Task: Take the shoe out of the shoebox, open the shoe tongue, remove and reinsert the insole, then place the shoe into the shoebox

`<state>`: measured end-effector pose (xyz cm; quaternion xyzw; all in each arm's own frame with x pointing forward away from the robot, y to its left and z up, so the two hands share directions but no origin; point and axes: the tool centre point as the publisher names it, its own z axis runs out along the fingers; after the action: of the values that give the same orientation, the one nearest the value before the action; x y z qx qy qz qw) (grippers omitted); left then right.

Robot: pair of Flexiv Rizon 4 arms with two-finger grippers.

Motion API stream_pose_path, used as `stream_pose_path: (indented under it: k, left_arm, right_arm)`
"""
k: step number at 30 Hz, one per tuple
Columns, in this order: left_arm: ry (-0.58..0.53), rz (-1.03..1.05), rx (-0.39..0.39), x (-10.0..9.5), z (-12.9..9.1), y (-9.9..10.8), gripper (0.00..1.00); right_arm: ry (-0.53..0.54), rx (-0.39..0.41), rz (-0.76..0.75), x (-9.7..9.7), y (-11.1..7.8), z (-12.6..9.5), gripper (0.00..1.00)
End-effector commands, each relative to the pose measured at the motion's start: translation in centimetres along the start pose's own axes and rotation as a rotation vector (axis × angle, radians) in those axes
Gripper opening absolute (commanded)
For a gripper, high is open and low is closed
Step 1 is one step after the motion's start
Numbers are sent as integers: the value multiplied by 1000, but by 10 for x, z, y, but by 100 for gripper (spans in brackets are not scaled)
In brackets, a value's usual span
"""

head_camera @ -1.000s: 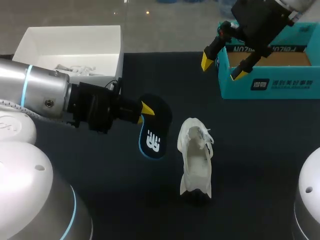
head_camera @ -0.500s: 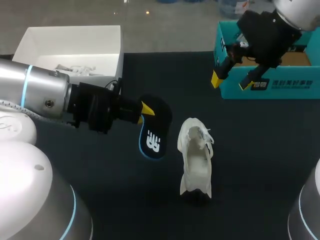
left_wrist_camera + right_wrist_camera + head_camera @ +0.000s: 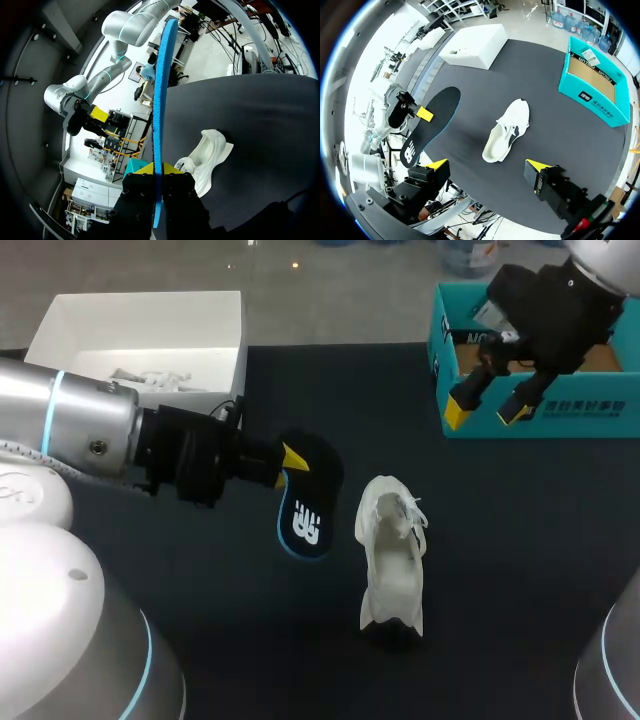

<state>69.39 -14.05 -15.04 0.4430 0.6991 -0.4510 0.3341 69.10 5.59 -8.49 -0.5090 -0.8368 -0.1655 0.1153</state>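
A white shoe (image 3: 392, 550) lies on the black table near the middle, also seen in the left wrist view (image 3: 207, 157) and the right wrist view (image 3: 505, 131). My left gripper (image 3: 290, 460) is shut on a dark insole with a blue edge (image 3: 305, 502), held in the air just left of the shoe. The left wrist view shows that insole (image 3: 160, 100) edge-on between the yellow tips (image 3: 159, 170). My right gripper (image 3: 487, 410) hangs open and empty by the front wall of the teal shoebox (image 3: 560, 410). From the right wrist view, its gripper (image 3: 487, 165) is high above the table.
A white open box (image 3: 140, 335) with pale paper inside stands at the table's far left corner, close behind my left arm. The teal shoebox (image 3: 592, 90) shows a cardboard floor. Dark table surface stretches around the shoe.
My right gripper has moved right and toward the near side, from left of the teal shoebox's corner to its front wall. The left arm, insole and shoe have not moved.
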Motion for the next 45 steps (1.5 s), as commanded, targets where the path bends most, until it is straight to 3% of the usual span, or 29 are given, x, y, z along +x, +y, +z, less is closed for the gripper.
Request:
stream_pose_path:
  k: [1,10,45]
  left_arm:
    - [4,0,-1,-1,1,1,0]
    - [4,0,-1,-1,1,1,0]
    - [4,0,-1,-1,1,1,0]
  right_arm:
    - [-18,-1,33,-1,-4,-7,100]
    - [-48,-9,62,-2,-12,-19,100]
    - [-48,-9,62,-2,-12,-19,100]
